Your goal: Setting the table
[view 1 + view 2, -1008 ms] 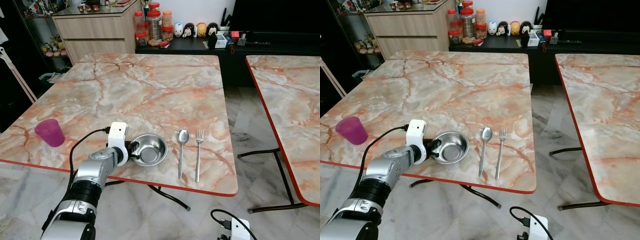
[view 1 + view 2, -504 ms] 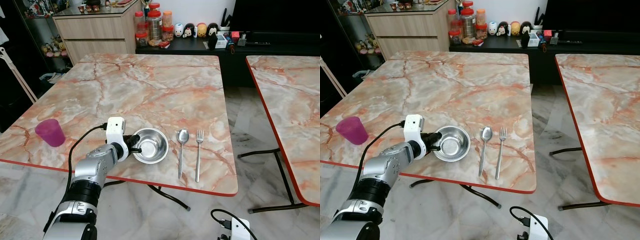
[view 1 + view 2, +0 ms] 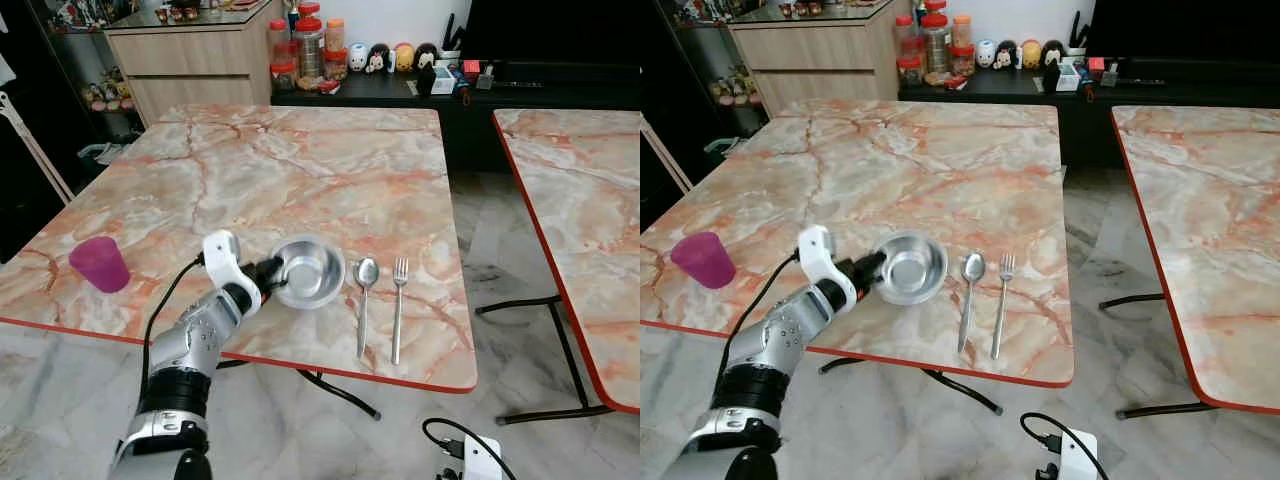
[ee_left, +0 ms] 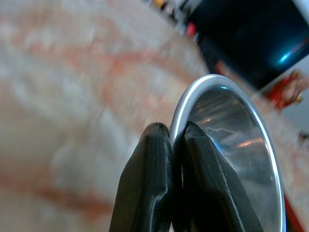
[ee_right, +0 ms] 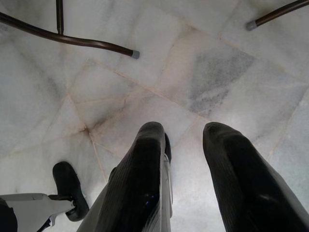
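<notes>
Left fingers (image 4: pixel 154 183) clamped on steel bowl (image 3: pixel 309 270) rim, bowl tilted above table (image 3: pixel 300 170)

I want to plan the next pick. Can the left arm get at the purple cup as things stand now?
Probably not right away. The left end effector is shut on the rim of the steel bowl, so it is occupied. The purple cup stands on the table on that arm's side, with nothing between.

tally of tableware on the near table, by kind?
bowl: 1, rim pinched in the left pincer, tilted
spoon: 1
fork: 1
cup: 1, purple
Total: 4
</notes>
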Controlling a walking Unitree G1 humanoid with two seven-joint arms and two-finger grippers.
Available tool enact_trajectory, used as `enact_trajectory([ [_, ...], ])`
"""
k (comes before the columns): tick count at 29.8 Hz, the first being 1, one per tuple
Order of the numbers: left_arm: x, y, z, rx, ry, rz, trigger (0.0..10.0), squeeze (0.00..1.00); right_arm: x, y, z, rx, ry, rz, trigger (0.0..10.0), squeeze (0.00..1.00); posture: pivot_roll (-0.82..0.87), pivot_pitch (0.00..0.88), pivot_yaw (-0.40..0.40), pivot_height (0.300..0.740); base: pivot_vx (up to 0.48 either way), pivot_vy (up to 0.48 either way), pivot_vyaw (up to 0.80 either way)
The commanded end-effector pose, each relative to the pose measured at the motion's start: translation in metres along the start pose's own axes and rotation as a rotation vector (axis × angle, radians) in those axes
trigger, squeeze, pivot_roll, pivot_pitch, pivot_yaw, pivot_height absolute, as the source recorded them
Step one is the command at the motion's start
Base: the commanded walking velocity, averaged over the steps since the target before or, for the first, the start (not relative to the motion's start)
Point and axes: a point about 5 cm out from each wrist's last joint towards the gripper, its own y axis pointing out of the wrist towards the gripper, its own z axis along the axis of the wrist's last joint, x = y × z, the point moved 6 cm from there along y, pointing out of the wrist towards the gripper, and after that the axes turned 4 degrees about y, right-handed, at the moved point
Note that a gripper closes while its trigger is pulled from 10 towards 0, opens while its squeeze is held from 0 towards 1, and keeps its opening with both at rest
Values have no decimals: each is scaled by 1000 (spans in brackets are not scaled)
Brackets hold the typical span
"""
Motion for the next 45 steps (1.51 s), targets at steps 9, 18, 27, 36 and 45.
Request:
enact_trajectory([
  [9,17,-1,16,166,77,6,10000,0,2,0,6,27,26,4,10000,0,-6,0,23,725,0,0,0],
  [18,6,-5,38,298,85,96,10000,0,5,0,6,27,30,-1,10000,0,-15,0,20,725,0,0,0],
  [27,-9,-11,51,348,122,161,10000,0,9,0,2,6,32,-13,10000,0,-9,0,12,725,0,-183,-242],
  [36,-9,-12,43,334,122,162,10000,0,10,0,3,14,29,-18,10000,0,-9,0,9,725,0,-308,0],
  [45,-10,-14,40,327,124,159,10000,0,9,0,1,0,19,-10,10000,0,-11,0,10,725,0,-333,-56],
])
